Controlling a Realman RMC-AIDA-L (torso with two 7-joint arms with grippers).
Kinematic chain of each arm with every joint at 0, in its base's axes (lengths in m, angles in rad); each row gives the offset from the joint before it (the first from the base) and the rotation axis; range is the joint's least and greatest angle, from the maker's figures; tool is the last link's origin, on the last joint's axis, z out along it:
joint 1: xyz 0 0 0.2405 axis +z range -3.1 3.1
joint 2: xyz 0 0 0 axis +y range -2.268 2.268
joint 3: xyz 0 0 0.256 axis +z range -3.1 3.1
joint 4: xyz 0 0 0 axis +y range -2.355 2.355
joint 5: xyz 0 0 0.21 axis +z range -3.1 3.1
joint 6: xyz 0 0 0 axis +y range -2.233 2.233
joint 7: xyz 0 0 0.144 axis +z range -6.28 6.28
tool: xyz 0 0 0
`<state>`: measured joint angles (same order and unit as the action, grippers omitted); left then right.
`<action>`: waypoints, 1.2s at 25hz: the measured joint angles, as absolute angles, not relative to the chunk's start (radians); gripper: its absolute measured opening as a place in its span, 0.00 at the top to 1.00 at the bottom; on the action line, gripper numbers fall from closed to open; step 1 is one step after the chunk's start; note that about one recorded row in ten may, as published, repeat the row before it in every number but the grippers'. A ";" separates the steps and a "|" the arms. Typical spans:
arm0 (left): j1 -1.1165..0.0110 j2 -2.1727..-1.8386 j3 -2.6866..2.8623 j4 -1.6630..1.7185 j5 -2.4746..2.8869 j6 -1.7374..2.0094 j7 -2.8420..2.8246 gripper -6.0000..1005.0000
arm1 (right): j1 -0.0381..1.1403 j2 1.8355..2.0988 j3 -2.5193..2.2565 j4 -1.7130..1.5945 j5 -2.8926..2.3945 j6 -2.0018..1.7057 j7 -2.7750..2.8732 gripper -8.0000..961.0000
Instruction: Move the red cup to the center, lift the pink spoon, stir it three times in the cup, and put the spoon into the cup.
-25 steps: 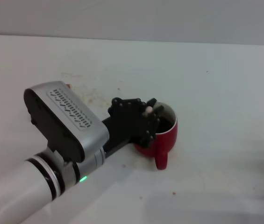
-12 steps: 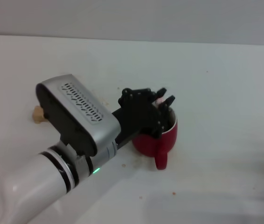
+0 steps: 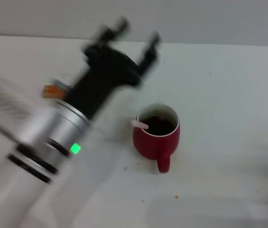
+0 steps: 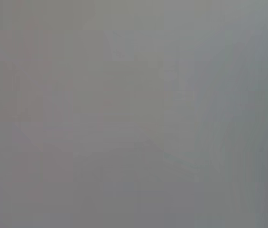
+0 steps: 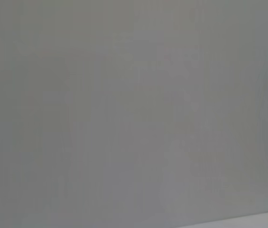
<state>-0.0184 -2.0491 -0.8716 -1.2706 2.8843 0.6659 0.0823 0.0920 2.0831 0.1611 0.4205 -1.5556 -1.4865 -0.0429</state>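
Note:
The red cup (image 3: 156, 135) stands on the white table in the head view, handle toward me, with dark liquid inside. The pink spoon (image 3: 140, 124) rests in the cup, its pale handle sticking out over the left rim. My left gripper (image 3: 137, 34) is raised high, up and to the left of the cup, open and empty, and blurred by motion. The right gripper does not show in any view. Both wrist views show only plain grey.
An orange block (image 3: 54, 90) lies on the table (image 3: 228, 95) at the left, partly behind my left arm. Small brown specks dot the table near the cup.
My left gripper let go of the spoon, which now stays in the cup. The arm swung up and away to the left. The cup has not moved.

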 joint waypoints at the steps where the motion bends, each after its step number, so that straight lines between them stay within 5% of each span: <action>1: -0.012 -2.059 -0.899 -1.245 2.882 0.751 0.081 0.53 | 0.092 2.083 0.161 0.420 -1.556 -1.486 -0.043 0.99; 11: -0.092 -2.059 -1.134 -0.870 2.818 1.276 -0.157 0.21 | 0.092 2.084 0.161 0.420 -1.555 -1.489 -0.043 0.99; 19: -0.205 -2.068 -1.243 -0.423 2.798 1.296 -0.183 0.19 | 0.096 2.082 0.161 0.419 -1.556 -1.524 -0.043 0.99; 30: -0.209 -2.072 -1.245 -0.289 2.768 1.288 -0.157 0.19 | 0.104 2.082 0.161 0.419 -1.561 -1.552 -0.051 0.99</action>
<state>-0.2088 -2.0718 -1.2449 -0.2889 2.7684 1.2881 -0.1573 0.1039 2.0815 0.1609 0.4187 -1.5606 -1.5520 -0.0507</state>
